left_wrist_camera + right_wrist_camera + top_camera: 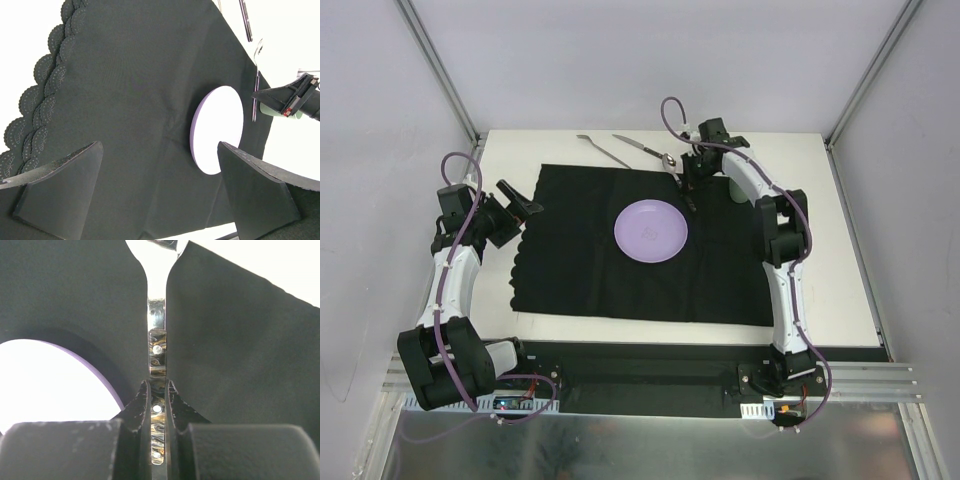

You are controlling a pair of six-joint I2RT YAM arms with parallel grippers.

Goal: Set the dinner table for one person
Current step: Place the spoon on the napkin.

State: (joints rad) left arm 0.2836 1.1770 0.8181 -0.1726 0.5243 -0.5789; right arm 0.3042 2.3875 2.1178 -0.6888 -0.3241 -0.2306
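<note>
Dinner table (840, 260): right tool (157, 386) clamps spoon (156, 315) handle.

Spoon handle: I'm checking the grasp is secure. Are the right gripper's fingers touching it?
Touching. The right wrist view shows the right gripper with both fingers pressed against the sides of the spoon handle, with no gap.

From where I stand, the left arm (455, 272) and right arm (786, 290) each wear white shells between chunky black joints, with a purple cable (664, 116) strung along the links. The left gripper (159, 146) has matte black wedge-shaped fingers (60, 192); the right gripper (157, 386) shows the same black, flecked with pale scuffs.
</note>
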